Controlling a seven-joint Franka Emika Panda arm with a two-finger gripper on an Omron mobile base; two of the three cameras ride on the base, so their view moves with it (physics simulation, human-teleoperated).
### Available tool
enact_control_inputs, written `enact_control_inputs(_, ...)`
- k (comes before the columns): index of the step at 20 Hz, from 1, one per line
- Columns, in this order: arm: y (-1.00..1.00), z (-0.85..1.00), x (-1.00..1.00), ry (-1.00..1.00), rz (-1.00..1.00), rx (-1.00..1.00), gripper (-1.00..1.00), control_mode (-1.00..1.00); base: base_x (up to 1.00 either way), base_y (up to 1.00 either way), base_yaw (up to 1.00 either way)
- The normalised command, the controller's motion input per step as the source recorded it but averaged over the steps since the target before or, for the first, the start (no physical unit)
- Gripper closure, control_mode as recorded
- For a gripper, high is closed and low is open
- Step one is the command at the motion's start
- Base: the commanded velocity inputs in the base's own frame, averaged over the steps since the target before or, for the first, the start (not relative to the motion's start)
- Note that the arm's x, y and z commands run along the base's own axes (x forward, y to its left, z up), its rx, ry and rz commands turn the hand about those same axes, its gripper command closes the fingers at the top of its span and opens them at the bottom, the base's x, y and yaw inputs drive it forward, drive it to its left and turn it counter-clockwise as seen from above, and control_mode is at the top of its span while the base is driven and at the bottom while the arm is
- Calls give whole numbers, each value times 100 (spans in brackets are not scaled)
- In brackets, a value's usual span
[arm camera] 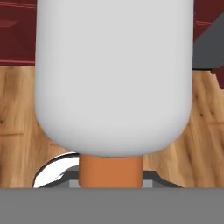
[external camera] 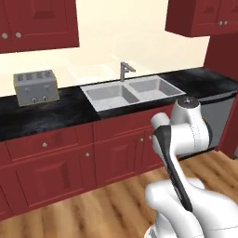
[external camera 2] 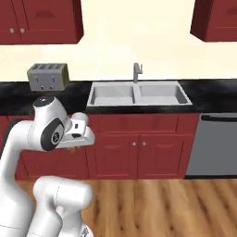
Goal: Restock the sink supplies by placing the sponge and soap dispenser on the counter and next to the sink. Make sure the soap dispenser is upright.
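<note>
A boxy silver four-slot toaster (external camera: 36, 87) sits at nine o'clock on the narrow black grey-veined stone counter (external camera: 46, 116) above red panelled cabinets (external camera: 51, 174). At centre, the pale grey double-basin sink (external camera: 132, 92), with its angular grey tap (external camera: 124, 70), holds nothing in either basin. In the hand view, the smooth white rounded soap dispenser (arm camera: 113, 74), orange-brown pump at six o'clock, is clamped in the closed gripper (external camera 2: 74, 147) above the wood-plank floor (external camera 2: 157, 203).
</note>
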Motion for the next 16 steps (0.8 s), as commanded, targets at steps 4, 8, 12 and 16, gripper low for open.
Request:
enact_control_inputs(4, 0, 0, 0, 0, 0, 0, 100, 100, 87, -45, 9)
enact_control_inputs(8, 0, 0, 0, 0, 0, 0, 100, 100, 92, 0, 23)
enact_control_inputs(12, 0, 0, 0, 0, 0, 0, 100, 100, 77, 2, 27)
enact_control_inputs(16, 0, 0, 0, 0, 0, 0, 100, 100, 69, 6, 27)
